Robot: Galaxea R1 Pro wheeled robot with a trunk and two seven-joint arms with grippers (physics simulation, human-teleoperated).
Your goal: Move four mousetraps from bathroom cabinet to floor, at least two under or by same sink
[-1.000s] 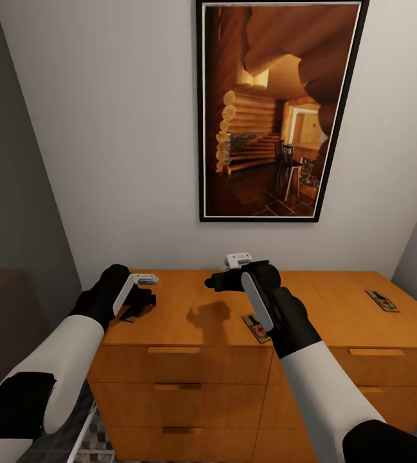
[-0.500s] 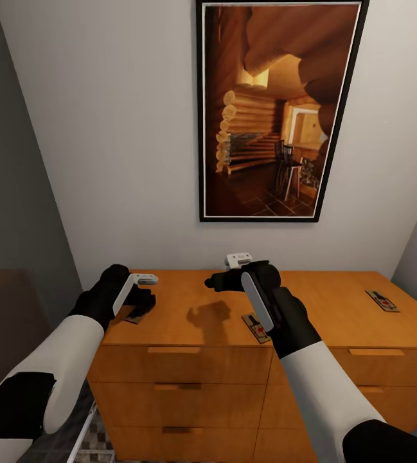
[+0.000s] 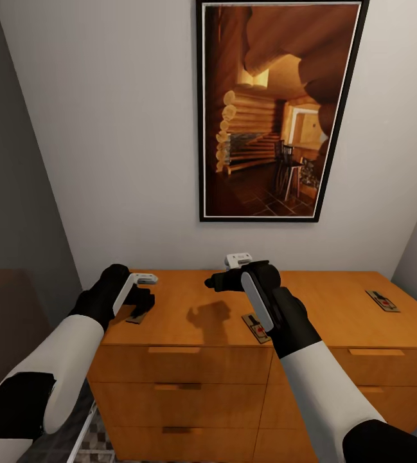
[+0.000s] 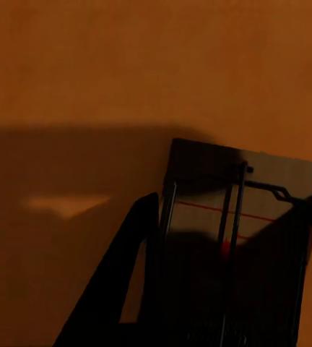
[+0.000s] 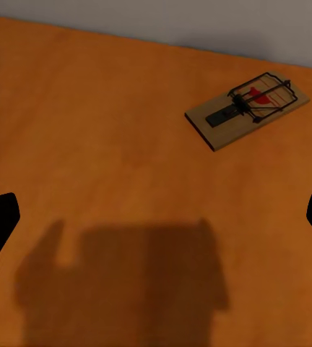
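Picking first trap: left gripper (image 3: 142, 303) fingers straddling tan wooden mousetrap (image 4: 235, 217) at orange-brown cabinet (image 3: 337, 302) top's left edge, not closed. Right gripper (image 3: 216, 281) fingers spread, empty. Next: close, lift.

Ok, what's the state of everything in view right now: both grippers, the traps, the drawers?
left gripper: low over the left mousetrap, jaws either side of it; clamped or not, cannot tell.
right gripper: jaws open, empty, above the cabinet top.
middle mousetrap: flat on the top, near the front edge, free.
right mousetrap: flat on the top, free.
drawers: shut.
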